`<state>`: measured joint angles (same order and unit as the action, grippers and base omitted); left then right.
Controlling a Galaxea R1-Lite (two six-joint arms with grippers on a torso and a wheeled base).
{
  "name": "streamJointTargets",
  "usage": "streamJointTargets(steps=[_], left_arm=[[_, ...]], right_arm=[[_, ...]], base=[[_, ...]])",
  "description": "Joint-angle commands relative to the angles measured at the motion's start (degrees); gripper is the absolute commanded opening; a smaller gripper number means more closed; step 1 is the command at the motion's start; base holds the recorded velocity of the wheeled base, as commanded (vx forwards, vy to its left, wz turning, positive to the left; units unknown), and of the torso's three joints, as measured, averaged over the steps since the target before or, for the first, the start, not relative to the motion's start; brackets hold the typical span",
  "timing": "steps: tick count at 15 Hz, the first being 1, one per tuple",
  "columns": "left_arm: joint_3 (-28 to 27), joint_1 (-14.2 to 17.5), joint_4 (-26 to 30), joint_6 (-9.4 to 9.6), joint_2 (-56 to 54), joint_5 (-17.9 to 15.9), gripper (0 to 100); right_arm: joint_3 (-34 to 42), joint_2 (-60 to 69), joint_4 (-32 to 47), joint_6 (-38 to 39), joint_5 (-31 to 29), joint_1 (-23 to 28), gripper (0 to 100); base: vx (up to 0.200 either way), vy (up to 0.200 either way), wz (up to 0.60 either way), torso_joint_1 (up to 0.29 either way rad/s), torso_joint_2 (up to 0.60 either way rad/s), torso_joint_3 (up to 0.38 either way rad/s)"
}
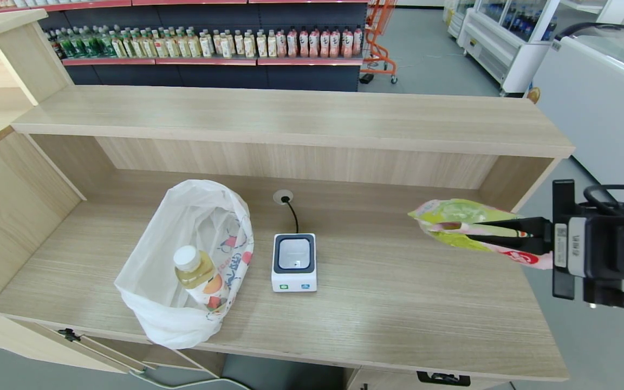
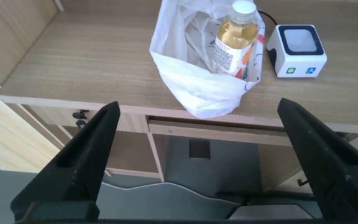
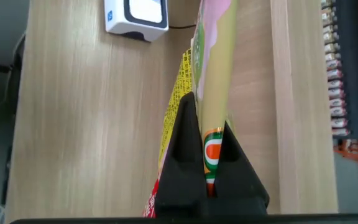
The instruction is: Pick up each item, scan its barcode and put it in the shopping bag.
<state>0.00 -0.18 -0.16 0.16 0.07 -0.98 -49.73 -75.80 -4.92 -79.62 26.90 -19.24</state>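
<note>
Aloft, right pincer (image 1: 475, 229) grips flat green-pink snack pouch (image 1: 452, 211)

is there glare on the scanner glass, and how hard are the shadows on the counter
Head view: the scanner window has a pale sheen; the bag throws only a faint, soft-edged shadow on the counter. Left wrist view: that window is washed nearly white. Right wrist view: white too, while the snack packet is evenly lit.
</note>
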Motion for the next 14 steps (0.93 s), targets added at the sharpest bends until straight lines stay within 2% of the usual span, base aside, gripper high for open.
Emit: streamJointTargets(steps=[1,4,14], left_arm=[[0.0,0.01,-0.02,0.02,0.01,0.01,100],[0.0,0.01,-0.02,-0.07,0.01,0.01,100],[0.0,0.01,-0.02,-0.25,0.01,0.01,100]], right_arm=[[-2.92,-4.09,-0.17,-1.77,-2.03,-2.65,0],[-3.01,-4.27,-0.17,-2.21,-3.09,-4.49,0],[-4.77,-12.62,-0.26,-9.33,-4.14,-4.67,0]], base=[[0.0,0.0,0.0,0.0,0.0,0.0],[0.0,0.0,0.0,0.0,0.0,0.0],[0.0,0.2,0.0,0.001,0.0,0.002]])
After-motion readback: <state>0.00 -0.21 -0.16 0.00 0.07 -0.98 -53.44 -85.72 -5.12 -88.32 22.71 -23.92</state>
